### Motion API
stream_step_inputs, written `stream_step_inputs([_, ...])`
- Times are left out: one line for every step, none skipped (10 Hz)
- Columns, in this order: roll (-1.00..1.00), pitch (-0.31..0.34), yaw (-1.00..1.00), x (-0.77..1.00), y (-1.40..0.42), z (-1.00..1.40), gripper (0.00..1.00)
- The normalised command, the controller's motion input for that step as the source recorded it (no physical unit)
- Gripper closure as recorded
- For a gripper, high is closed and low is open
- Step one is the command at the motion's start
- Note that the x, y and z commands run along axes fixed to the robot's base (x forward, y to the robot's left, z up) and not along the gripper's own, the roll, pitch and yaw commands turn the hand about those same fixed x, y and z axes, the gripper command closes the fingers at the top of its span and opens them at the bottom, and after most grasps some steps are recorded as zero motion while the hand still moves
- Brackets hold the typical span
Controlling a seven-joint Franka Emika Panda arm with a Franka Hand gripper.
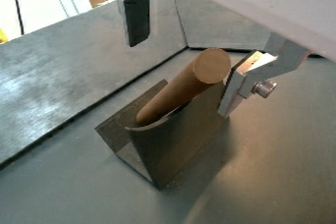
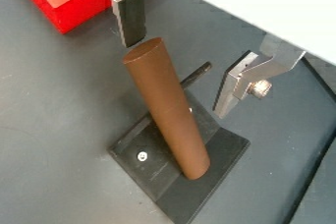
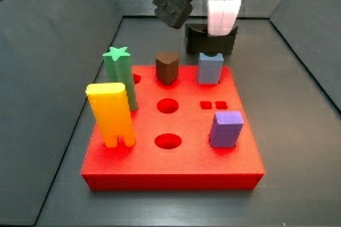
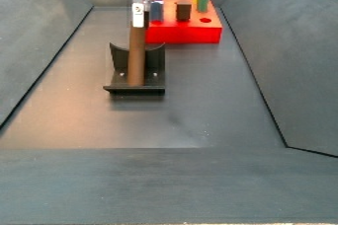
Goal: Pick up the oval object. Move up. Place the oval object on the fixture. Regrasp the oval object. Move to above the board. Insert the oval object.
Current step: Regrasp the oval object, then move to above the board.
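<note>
Claw (image 2: 178,56) hangs apart around the oval object (image 2: 171,110) leaning on the fixture (image 2: 178,169); an off-centre squeeze could topple it.

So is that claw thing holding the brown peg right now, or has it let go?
Gripper: open, holding nothing. Its fingers stand on either side of the oval object without touching it; the peg leans on the fixture.
</note>
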Motion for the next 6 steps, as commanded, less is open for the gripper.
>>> stream_step_inputs([0.13,0.118,0.02,0.31,-0.02,-0.04,0.00])
stream_step_inputs([0.12,0.117,0.02,0.27,-0.03,-0.04,0.00])
stream_step_inputs([0.12,0.118,0.02,0.22,-0.02,-0.04,0.00])
stream_step_inputs([0.12,0.121,0.02,0.19,-0.02,-0.04,0.00])
stream_step_inputs([0.00,0.000,0.00,0.00,0.50,0.17,1.00])
stream_step_inputs([0.08,-0.132,0.18,-0.18,-0.21,1.00,1.00])
